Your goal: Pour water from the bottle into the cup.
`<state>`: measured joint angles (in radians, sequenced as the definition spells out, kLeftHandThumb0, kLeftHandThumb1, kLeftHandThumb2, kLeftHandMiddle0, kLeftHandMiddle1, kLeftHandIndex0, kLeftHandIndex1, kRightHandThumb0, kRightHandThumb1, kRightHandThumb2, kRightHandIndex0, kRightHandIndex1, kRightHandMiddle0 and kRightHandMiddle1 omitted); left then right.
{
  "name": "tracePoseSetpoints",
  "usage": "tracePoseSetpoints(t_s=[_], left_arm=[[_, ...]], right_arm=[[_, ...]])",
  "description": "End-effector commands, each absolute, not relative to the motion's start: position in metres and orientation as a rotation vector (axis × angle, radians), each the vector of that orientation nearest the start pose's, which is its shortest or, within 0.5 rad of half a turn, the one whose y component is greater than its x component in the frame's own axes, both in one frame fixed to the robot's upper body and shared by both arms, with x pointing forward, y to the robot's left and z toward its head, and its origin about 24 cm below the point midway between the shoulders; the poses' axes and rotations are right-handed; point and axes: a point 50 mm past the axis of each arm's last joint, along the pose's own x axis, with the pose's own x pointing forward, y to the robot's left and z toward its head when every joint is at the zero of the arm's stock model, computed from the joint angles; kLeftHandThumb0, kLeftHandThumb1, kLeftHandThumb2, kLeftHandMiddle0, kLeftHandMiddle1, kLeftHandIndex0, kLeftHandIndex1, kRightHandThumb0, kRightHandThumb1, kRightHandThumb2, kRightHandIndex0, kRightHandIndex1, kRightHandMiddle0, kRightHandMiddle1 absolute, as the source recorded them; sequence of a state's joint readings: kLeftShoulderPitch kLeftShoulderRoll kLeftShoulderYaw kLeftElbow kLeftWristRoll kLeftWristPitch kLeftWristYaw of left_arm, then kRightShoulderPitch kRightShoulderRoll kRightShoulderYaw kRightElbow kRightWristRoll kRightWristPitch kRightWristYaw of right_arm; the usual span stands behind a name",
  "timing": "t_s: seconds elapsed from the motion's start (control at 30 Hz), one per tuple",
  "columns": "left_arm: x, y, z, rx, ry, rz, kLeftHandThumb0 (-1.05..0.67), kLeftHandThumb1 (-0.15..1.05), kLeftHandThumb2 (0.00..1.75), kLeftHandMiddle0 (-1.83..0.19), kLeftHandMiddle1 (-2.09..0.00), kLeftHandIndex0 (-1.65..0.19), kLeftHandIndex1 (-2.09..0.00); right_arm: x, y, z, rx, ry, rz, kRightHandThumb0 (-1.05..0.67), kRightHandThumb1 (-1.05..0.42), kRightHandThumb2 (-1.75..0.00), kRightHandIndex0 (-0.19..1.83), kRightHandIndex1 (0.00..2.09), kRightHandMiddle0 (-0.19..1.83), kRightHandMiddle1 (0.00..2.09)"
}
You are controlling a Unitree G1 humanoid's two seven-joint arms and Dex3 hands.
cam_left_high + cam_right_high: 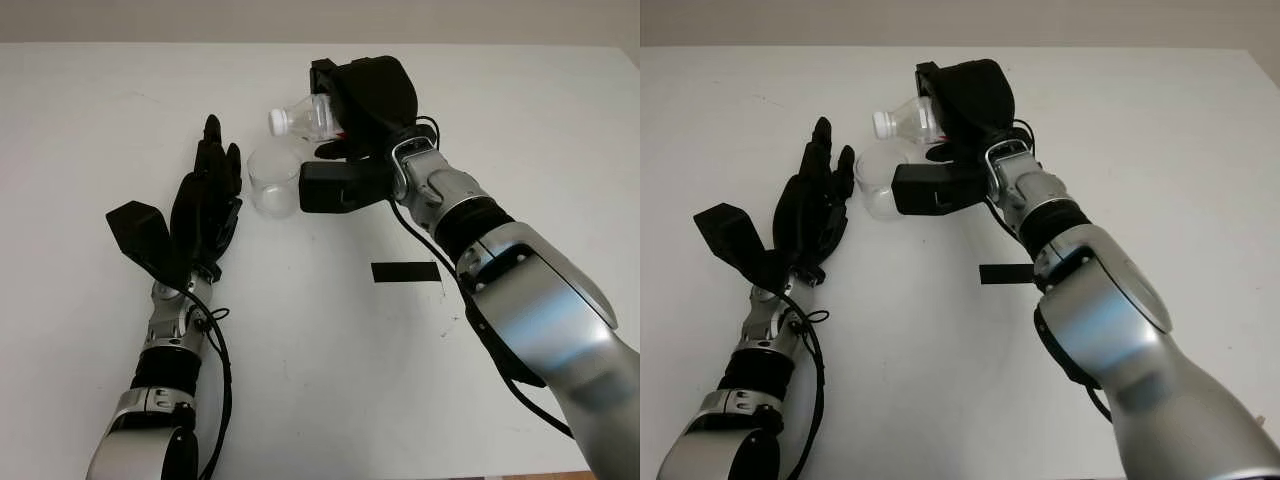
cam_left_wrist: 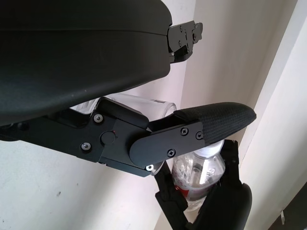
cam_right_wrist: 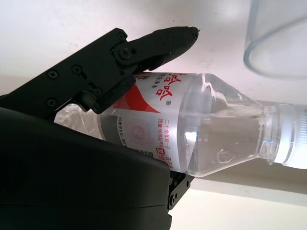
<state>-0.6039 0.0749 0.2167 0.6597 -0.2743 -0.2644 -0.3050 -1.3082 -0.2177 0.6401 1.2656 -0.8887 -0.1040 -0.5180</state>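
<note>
My right hand is shut on a clear water bottle with a red-and-white label. The bottle is tipped almost onto its side, its white-capped neck pointing left above the rim of the cup. In the right wrist view no water can be seen in the neck. The cup is a clear, round plastic one standing upright on the table, just below and in front of the bottle's mouth. My left hand is open, just left of the cup, not touching it.
A short strip of black tape lies on the white table below my right forearm. The right arm's black camera block hangs right beside the cup. The table's far edge runs along the wall.
</note>
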Motion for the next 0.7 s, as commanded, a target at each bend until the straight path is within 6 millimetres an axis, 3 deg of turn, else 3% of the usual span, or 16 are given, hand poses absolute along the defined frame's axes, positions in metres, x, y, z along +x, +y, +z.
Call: tracePoseSetpoints(t_s=[0.0, 0.23, 0.43, 0.63, 0.67], left_arm=[[0.35, 0.162, 0.076, -0.262, -0.184, -0.173, -0.86, 1.05, 0.69, 0.17, -0.05, 0.19, -0.01], [0.349, 0.162, 0.075, -0.259, -0.185, -0.167, -0.86, 1.05, 0.69, 0.16, -0.06, 0.19, -0.02], [0.349, 0.163, 0.075, -0.263, -0.193, -0.173, -0.85, 1.05, 0.69, 0.17, -0.05, 0.19, -0.01], [0.349, 0.162, 0.075, -0.259, -0.189, -0.167, -0.86, 1.05, 0.69, 0.16, -0.06, 0.19, -0.02], [0.349, 0.162, 0.075, -0.26, -0.189, -0.166, -0.86, 1.05, 0.69, 0.16, -0.06, 0.19, -0.02]], right_arm=[[0.418, -0.071, 0.222, -1.641, -0.723, -0.082, -0.47, -1.05, -0.31, 1.21, 2.09, 0.71, 2.09], [0.415, -0.068, 0.222, -1.753, -0.829, -0.092, -0.44, -1.05, -0.29, 1.25, 2.09, 0.63, 2.09], [0.413, -0.064, 0.221, -1.866, -0.941, -0.098, -0.49, -1.05, -0.31, 1.25, 2.09, 0.38, 2.09], [0.41, -0.06, 0.221, -1.926, -1.029, -0.121, -0.5, -1.05, -0.36, 1.3, 2.09, 0.48, 2.09], [0.41, -0.06, 0.221, -1.932, -1.036, -0.123, -0.5, -1.05, -0.33, 1.3, 2.09, 0.43, 2.09]])
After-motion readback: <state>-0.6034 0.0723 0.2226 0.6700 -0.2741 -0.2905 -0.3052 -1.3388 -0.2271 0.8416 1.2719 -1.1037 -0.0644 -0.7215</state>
